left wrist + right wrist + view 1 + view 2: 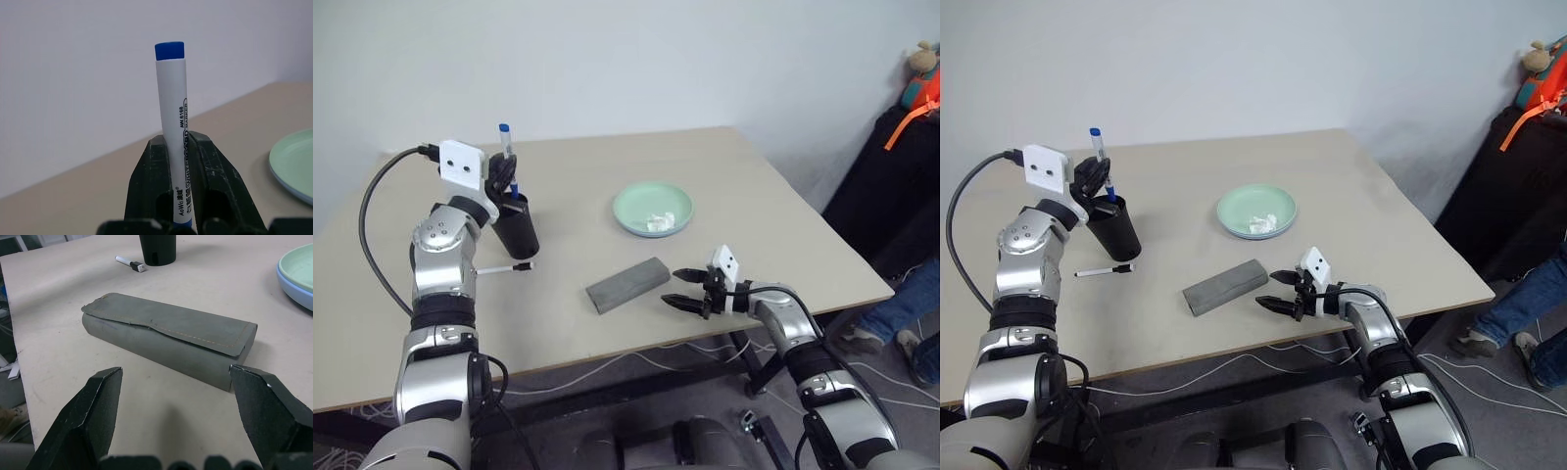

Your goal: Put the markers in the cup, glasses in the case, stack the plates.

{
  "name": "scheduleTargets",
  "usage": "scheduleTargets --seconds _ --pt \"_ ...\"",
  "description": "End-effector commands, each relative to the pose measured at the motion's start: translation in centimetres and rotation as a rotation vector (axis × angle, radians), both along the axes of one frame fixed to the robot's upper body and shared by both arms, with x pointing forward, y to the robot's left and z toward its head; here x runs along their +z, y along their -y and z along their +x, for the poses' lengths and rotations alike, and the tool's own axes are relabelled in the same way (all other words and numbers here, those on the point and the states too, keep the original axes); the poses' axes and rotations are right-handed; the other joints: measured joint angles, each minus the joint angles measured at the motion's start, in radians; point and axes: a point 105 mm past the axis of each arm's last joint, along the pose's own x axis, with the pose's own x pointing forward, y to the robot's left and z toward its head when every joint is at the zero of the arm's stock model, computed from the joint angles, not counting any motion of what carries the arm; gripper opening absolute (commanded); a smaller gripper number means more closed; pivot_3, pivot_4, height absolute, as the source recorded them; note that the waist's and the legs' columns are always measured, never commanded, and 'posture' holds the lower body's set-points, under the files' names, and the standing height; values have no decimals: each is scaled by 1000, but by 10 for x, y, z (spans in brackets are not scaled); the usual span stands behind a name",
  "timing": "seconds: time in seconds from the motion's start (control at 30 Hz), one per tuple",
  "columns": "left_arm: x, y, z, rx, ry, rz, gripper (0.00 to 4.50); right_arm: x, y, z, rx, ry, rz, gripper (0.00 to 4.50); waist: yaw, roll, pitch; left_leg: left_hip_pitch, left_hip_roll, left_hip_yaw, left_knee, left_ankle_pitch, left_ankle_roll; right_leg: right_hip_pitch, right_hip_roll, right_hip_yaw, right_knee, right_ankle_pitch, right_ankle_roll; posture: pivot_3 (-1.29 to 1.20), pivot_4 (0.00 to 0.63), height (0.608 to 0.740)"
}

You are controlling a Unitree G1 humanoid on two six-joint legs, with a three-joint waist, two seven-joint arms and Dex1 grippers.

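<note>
1. Markers lead the scene, but nearest the robot is the right tool (688, 290), two black fingers spread wide with nothing between them, hovering at the near edge of the beige desk (754, 196) and pointing at the grey oblong fabric-like case (627, 284).
2. That grey case lies shut on the desk, its flap lid closed along a stitched seam, just beyond the right tool's fingertips and not touching them.
3. On the robot's left of the case, well apart from it, the thin white marker with the black cap (505, 268) lies flat on the desk, just in front of the black tapered plastic cup (517, 232).
4. The black cup stands upright, farther from the robot than the case and off to the case's left side.
5. Directly above the cup, the left tool (502, 181) is clamped on the thin white marker with the blue cap (173, 122), holding it upright with the blue cap at the bottom and its lower end at the cup's mouth; whether the tip is already inside cannot be told.
6. Beyond the case and slightly to its right sits the round mint green plate (653, 210), resting on a light blue plate (288, 284) whose rim shows beneath it.
7. A small crumpled white tissue (657, 222) lies in the green plate.
</note>
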Motion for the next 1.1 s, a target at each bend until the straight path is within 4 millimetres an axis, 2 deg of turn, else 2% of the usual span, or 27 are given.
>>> scheduleTargets --seconds 0.03,0.07,0.43,0.67,0.8,0.93,1.0,1.1 --pt "11 -3 -2 27 51 2 69 20 -1 6 17 67 14 3789 0 0 0 0 0 0 0 0 0 0 0 0 0 0 0 0 0 740" --pt "8 -5 -2 40 47 -1 778 20 -1 6 17 68 13 3789 0 0 0 0 0 0 0 0 0 0 0 0 0 0 0 0 0 740" --pt "4 -7 -1 85 41 8 4469 21 0 6 18 69 9 3789 0 0 0 0 0 0 0 0 0 0 0 0 -1 0 0 0 0 740" --pt "13 5 -3 -25 52 23 4469 21 -2 6 17 69 11 3789 0 0 0 0 0 0 0 0 -1 0 0 0 -1 0 0 0 0 740" --pt "28 23 -20 -339 -15 90 4469 21 -1 7 18 66 7 3789 -2 0 0 -1 0 0 0 -1 -1 -1 0 -1 -1 0 0 0 0 740" --pt "29 31 -51 -629 -205 224 4469 22 -2 8 19 67 7 3789 -3 0 0 0 0 1 -2 -2 -3 -1 0 0 -1 0 0 0 0 740" --pt "25 30 -62 -706 -296 269 4469 22 -3 8 20 68 7 3789 -3 0 0 0 0 1 -3 -2 -3 -1 0 0 -2 -1 -1 0 0 740" --pt "-2 8 -77 -731 -582 442 4469 23 -5 10 20 70 10 3789 -1 0 0 0 0 1 -2 -2 -3 -1 0 0 -2 -2 -3 0 0 740"
